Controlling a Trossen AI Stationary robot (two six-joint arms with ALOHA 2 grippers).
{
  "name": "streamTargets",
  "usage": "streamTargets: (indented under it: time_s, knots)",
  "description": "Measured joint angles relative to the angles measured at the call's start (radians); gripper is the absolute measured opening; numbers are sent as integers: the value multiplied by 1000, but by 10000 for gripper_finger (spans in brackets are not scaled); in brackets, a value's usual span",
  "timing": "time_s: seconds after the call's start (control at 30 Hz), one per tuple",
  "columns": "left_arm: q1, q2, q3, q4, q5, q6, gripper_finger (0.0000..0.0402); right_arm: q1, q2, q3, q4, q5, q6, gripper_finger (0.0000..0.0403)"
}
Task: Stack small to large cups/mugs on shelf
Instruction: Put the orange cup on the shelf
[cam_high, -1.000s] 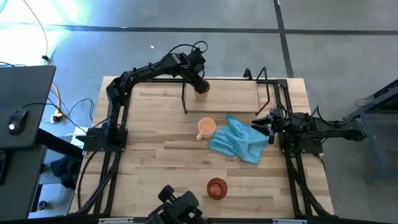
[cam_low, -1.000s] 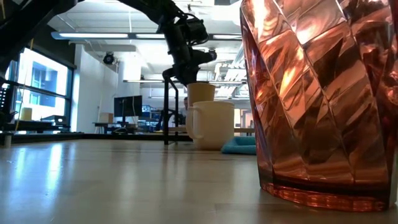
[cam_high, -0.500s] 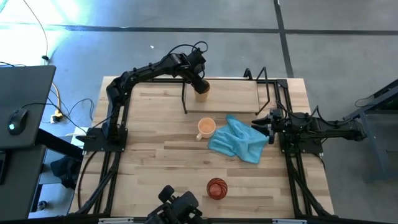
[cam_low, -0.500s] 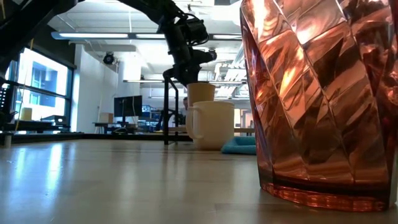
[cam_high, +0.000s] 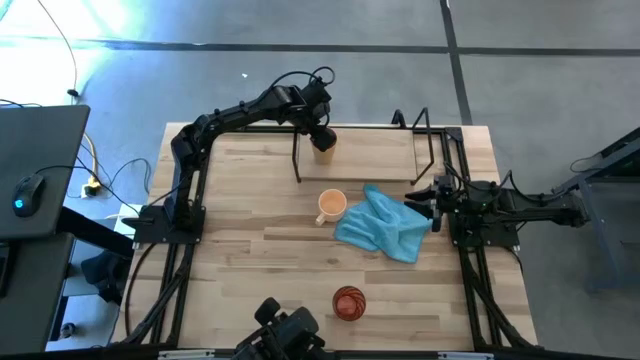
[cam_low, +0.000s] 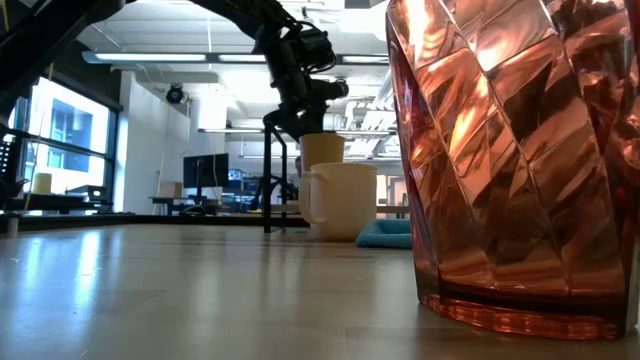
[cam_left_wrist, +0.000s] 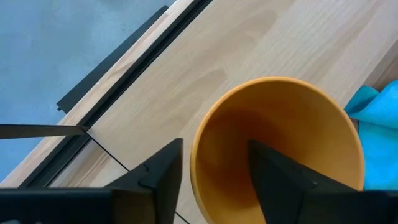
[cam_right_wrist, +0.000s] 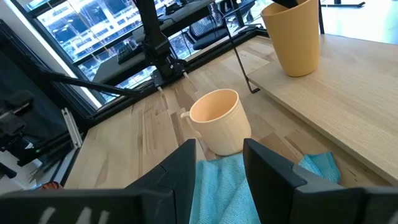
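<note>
**Yellow cup set on the shelf board, left fingers parted around its rim**

The mustard-yellow cup (cam_high: 323, 149) is seen upright on the light wooden board of the shelf (cam_high: 370, 150), in the upper middle of the high view, just right of a thin black rod of the rack. In the left wrist view the cup (cam_left_wrist: 280, 143) fills the lower right of the frame, its mouth open to the camera. The left gripper (cam_high: 320, 138) is placed directly over it; its two fingers (cam_left_wrist: 163, 169) are spread, one outside the rim and one inside the mouth, and the wall between them is not pinched.

The light orange mug (cam_high: 331, 206) stands on the table below the shelf, at the centre of the high view, its handle turned to the frame's left. Just beside it, to the right, a blue cloth (cam_high: 385, 226) lies crumpled. The red patterned cup (cam_high: 348, 301) stands well apart, near the lower edge of the frame; in the low view it (cam_low: 510, 160) fills the right half.

The right gripper (cam_high: 433, 202) rests at the right side of the table (cam_high: 240, 250), near the cloth's edge, fingers parted and nothing between them.
</note>
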Motion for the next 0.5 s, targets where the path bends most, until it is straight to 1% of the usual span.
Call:
streamTargets:
  time_s: [0.13,0.23,0.33,0.5]
  knots:
    - [0,0,0,6,0,0,192,0,0,0,-5,0,1,126]
    - [0,-2,19,-4,-2,-3,197,0,0,0,-5,0,1,126]
    - [0,-6,70,-7,-3,0,196,0,0,0,-5,0,-1,126]
    - [0,-6,201,-76,-3,11,194,0,0,0,-5,0,8,126]
